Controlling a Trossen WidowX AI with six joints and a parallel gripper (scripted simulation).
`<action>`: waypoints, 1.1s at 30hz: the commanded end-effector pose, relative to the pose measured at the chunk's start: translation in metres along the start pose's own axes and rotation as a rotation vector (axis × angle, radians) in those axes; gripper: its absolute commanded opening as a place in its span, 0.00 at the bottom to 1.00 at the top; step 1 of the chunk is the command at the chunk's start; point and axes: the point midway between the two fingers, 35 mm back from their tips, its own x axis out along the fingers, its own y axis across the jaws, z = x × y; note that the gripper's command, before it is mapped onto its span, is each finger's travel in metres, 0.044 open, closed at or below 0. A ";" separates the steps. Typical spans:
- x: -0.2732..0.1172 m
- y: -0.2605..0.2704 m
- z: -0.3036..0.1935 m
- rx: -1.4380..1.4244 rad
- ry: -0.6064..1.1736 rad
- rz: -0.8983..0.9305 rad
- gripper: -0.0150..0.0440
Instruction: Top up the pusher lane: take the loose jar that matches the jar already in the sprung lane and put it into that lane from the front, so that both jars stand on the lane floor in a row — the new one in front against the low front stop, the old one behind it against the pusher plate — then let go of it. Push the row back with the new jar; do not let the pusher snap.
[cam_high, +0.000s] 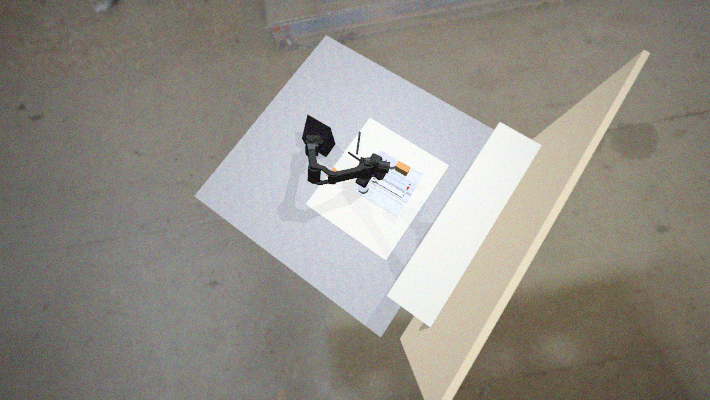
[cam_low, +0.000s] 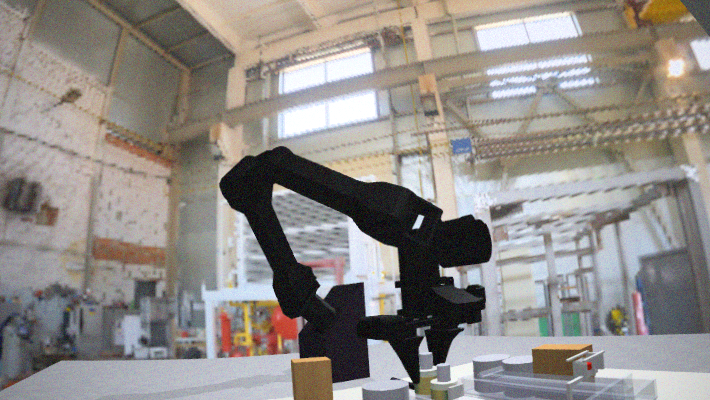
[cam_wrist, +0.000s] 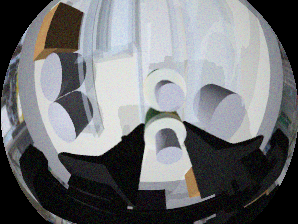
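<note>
My gripper (cam_low: 428, 371) (cam_wrist: 163, 126) points down and is shut on a jar with a greenish-yellow body, pale shoulder and grey knob (cam_low: 426, 361) (cam_wrist: 169, 152). The held jar is upright. A like jar (cam_low: 443, 372) (cam_wrist: 170, 96) stands upright just ahead of it in the wrist view, in line with it; a narrow green strip shows between their tops. I cannot tell whether they touch. The clear-walled rack (cam_low: 550, 389) with the lanes runs away from the jars. The pusher plate, low front stop and jar bases are not clear to see.
Two grey cylinders (cam_wrist: 51, 75) (cam_wrist: 65, 122) stand left in the wrist view, beside an orange box (cam_high: 402, 168) (cam_low: 555, 361) (cam_wrist: 62, 27). Another grey cylinder (cam_low: 385, 390) (cam_wrist: 227, 112) stands right. A second orange block (cam_low: 311, 380) (cam_wrist: 192, 183) is near the arm. A red mark (cam_high: 408, 188) (cam_low: 589, 365) shows on the rack.
</note>
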 end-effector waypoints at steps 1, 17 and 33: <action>0.002 -0.002 0.003 0.009 -0.011 -0.009 0.25; 0.008 -0.002 0.002 0.009 -0.011 -0.009 0.25; 0.014 -0.001 0.001 0.009 -0.011 -0.010 0.25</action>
